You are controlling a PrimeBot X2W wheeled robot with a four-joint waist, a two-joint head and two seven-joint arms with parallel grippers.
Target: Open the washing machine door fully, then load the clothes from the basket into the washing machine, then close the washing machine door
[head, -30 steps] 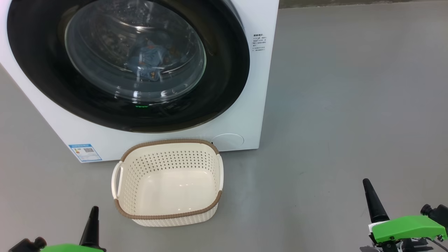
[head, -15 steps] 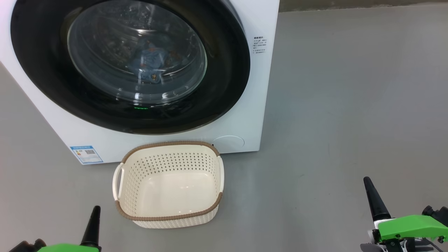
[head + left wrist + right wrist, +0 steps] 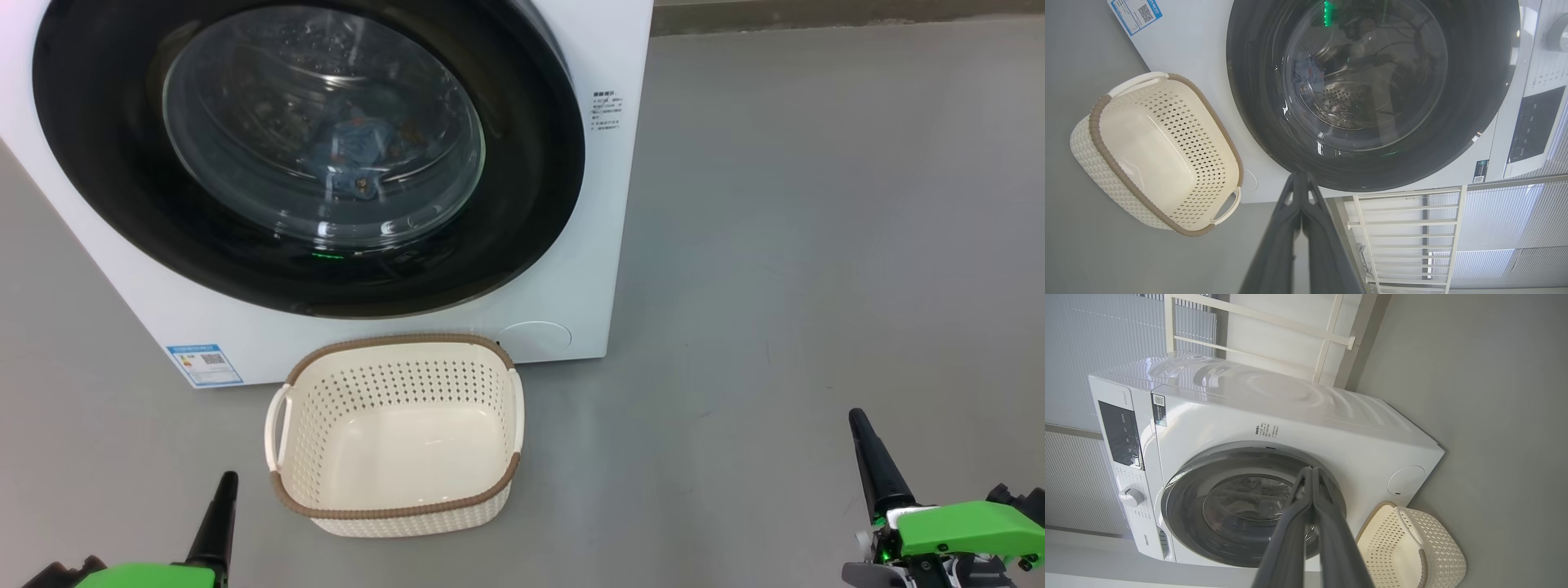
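At your lower left, the left gripper (image 3: 229, 483) has its two fingers pressed together and holds nothing. Behind it stands the washing machine (image 3: 608, 204), with the washing machine door (image 3: 531, 212) closed flat on its front. Through the glass you see the clothes (image 3: 359, 151) lying inside the drum. The basket (image 3: 400, 337) sits on the grey floor (image 3: 816, 245) just before the machine's base. At the lower right, the right gripper (image 3: 857, 423) is also pressed together, holding nothing.

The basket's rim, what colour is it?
Brown, woven-looking rim on a cream-white perforated basket; the head view shows it best.
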